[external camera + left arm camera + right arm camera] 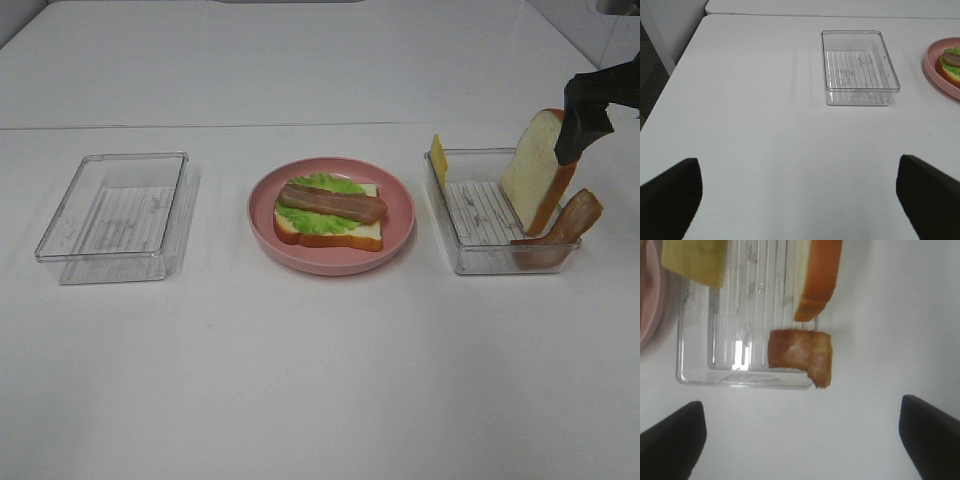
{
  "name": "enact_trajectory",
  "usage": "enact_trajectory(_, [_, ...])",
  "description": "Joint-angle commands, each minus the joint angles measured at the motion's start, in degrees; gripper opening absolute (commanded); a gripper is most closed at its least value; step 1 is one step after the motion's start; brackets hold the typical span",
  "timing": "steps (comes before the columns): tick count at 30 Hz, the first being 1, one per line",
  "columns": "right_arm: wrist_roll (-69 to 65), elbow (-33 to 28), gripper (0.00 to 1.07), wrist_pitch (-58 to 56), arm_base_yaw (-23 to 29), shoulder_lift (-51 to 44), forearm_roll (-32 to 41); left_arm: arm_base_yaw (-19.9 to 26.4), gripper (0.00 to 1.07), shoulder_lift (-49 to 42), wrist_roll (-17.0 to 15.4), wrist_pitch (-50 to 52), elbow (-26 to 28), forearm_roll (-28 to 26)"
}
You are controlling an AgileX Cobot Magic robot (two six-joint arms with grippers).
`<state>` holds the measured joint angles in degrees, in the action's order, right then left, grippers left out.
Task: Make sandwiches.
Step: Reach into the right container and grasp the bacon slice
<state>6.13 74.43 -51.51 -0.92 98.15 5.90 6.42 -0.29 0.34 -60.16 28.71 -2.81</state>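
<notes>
step: sandwich (330,228) centre-frame topped by bacon (332,203) | right gripper (800,437) spread, empty, above right tray (490,264) | left gripper (800,197) spread, idle | next: pinch leaning bacon (438,158)

**Clearance and obstructions, tabletop**

We list open table (320,380) along the whole near side, plus lanes between left tray (110,265), pink plate (258,212) and right tray (478,215). Obstructions in the right tray:
- upright bread slice (537,170)
- bacon strip (565,225) leaning over the near right corner
- cheese (438,158) at the far left corner
- right gripper (572,140) overhead
</notes>
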Motion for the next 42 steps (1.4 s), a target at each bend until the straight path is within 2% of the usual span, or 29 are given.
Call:
enact_trajectory(1, [3.1,2.0,0.96,0.5,-2.3,2.7,1.8,0.2,1.0,-1.0,-0.3,0.9,-0.1,-0.5])
enact_trajectory(3, [5.8,3.4,0.96,0.7,-4.1,6.2,3.0,0.2,1.0,-1.0,-0.3,0.9,-0.1,-0.5])
enact_trajectory(11, [7.4,4.0,0.96,2.2,-4.2,13.0,3.5,0.2,1.0,-1.0,-0.3,0.9,-0.1,-0.5])
enact_trajectory(17, [8.7,4.0,0.91,3.2,-4.2,17.0,4.6,0.2,1.0,-1.0,-0.3,0.9,-0.1,-0.5])
enact_trajectory(18, [8.7,4.0,0.85,3.8,-4.2,17.2,4.5,0.2,1.0,-1.0,-0.3,0.9,-0.1,-0.5])
enact_trajectory(19, [8.7,4.0,0.85,3.8,-4.2,17.2,4.5,0.2,1.0,-1.0,-0.3,0.9,-0.1,-0.5])
enact_trajectory(20, [8.7,4.0,0.8,4.2,-4.2,17.2,4.5,0.2,1.0,-1.0,-0.3,0.9,-0.1,-0.5])
enact_trajectory(21, [8.7,4.0,0.67,4.8,-4.2,17.1,4.5,0.2,1.0,-1.0,-0.3,0.9,-0.1,-0.5])
enact_trajectory(22, [8.7,4.0,0.67,4.8,-4.2,17.1,4.5,0.2,1.0,-1.0,-0.3,0.9,-0.1,-0.5])
enact_trajectory(23, [8.4,4.0,0.5,4.9,-4.2,17.1,4.5,0.2,1.0,-1.0,-0.3,0.9,-0.1,-0.5])
enact_trajectory(24, [8.4,4.0,0.5,4.9,-4.2,17.1,4.5,0.2,1.0,-1.0,-0.3,0.9,-0.1,-0.5])
enact_trajectory(25, [8.1,4.0,0.41,4.9,-4.2,17.1,4.5,0.2,1.0,-1.0,-0.3,0.9,-0.1,-0.5])
enact_trajectory(26, [8.0,4.0,0.28,4.8,-4.2,17.1,4.5,0.2,1.0,-1.0,-0.3,0.9,-0.1,-0.5])
enact_trajectory(27, [8.0,4.0,0.28,4.8,-4.2,17.1,4.5,0.2,1.0,-1.0,-0.3,0.9,-0.1,-0.5])
enact_trajectory(29, [8.0,4.0,0.18,4.8,-4.2,17.1,4.4,0.2,1.0,-1.0,-0.3,0.9,-0.1,-0.5])
enact_trajectory(42, [8.0,4.0,0.17,3.7,-4.1,16.4,5.7,0.2,1.0,-1.0,-0.3,0.9,-0.1,-0.5])
